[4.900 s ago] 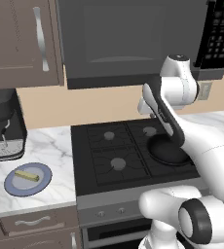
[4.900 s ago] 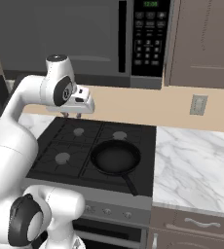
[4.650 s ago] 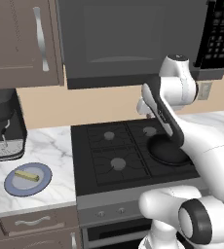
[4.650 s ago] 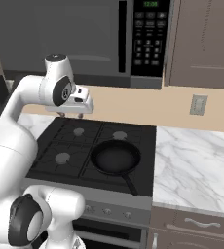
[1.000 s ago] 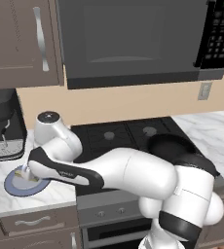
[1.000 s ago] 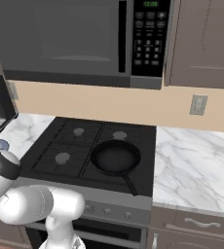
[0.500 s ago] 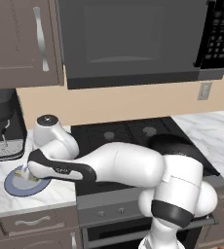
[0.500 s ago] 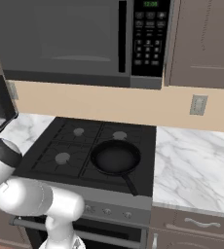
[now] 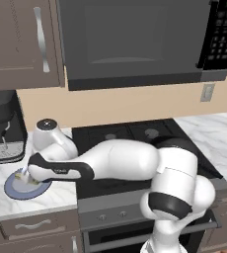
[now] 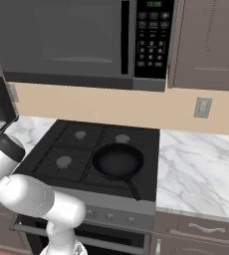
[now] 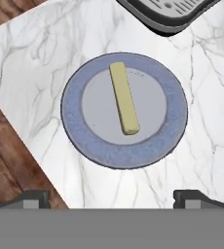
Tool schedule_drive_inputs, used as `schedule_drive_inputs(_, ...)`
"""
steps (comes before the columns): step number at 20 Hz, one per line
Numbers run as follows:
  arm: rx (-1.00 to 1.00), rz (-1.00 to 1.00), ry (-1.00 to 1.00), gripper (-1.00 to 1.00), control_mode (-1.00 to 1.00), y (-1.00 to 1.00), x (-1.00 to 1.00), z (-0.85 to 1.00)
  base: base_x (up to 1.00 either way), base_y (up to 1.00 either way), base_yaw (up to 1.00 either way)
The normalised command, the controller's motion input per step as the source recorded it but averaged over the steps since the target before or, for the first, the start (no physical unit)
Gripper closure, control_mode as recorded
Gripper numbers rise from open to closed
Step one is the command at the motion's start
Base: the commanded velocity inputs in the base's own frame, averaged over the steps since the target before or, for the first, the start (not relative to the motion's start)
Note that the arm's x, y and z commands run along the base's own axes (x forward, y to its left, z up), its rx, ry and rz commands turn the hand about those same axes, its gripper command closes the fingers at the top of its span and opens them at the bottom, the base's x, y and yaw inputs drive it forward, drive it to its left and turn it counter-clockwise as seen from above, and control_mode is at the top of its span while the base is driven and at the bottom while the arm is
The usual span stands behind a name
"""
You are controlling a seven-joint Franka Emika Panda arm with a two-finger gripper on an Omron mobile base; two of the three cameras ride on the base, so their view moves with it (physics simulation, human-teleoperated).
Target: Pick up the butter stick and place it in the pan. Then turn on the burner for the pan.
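Alt text, nearest first. In the hand view your gripper (image 11: 112, 197) hangs above a blue-grey plate (image 11: 80, 136). Its two dark fingertips (image 11: 33, 198) sit wide apart at the bottom corners, w/ nothing between them. The butter stick (image 11: 123, 98) lies flat across the plate's centre, a slim yellowish bar, long axis running roughly up-down in that view w/ a slight tilt. It's clear of the rim except at its upper end.

In the left base view the plate (image 9: 13, 187) rests on the marble counter (image 9: 46, 197), near its front edge and left of the stove (image 9: 130, 136). The arm reaches low over it. A dark coffee machine (image 9: 2, 128) stands behind the plate, against the wall.

Farther right, in the right base view, the pan (image 10: 118, 162) sits on the stove's near-right burner, handle pointing toward you. It's well apart from the plate, w/ no butter in it.

Judgement: you're in the approach to the pick, early in the task. Line the fingertips across the bar's short width, centre over its middle, then come straight down. Stop before the tips press the plate. Close gently; butter likely deforms or slips if squeezed hard.
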Motion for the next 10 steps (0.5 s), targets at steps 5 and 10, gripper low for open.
schedule_drive_inputs(5, 0.00, 0.00, 0.00, -1.00, -1.00, 0.17, 0.10, -0.21, 0.00, 0.00, 0.00)
schedule_drive_inputs(10, 0.00, 0.00, 0.00, -1.00, -1.00, 0.16, 0.09, -0.21, 0.00, 0.00, 0.00)
